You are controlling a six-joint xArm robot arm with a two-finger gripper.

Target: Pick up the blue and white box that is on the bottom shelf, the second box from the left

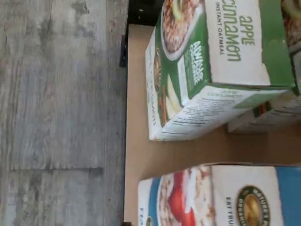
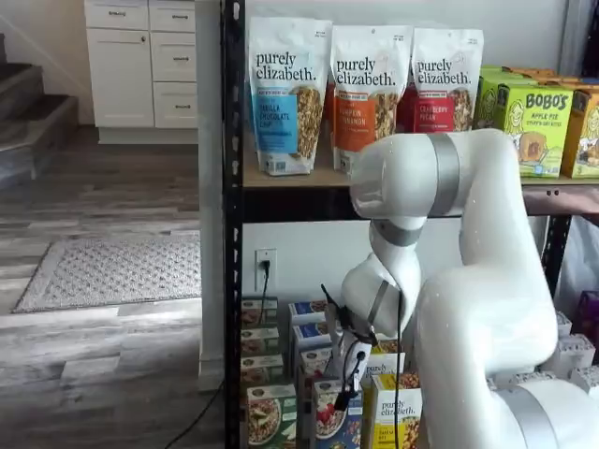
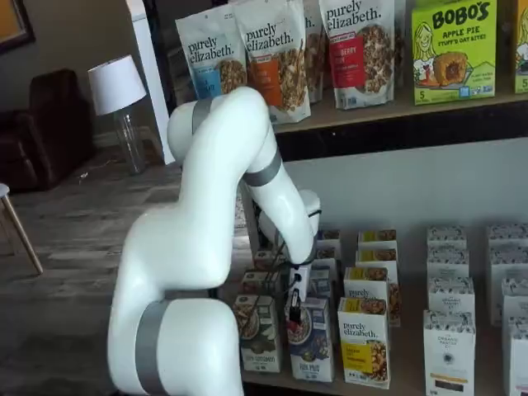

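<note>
The blue and white box (image 3: 312, 338) stands upright on the bottom shelf (image 3: 412, 381).

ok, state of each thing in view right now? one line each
gripper: low in front of the blue and white box, fingers dark and side-on, open or shut not readable
blue and white box: upright at the front of the bottom shelf, not lifted
green-fronted box: upright, beside the blue one
yellow box: upright, on its other side
granola bags: standing on the upper shelf
</note>
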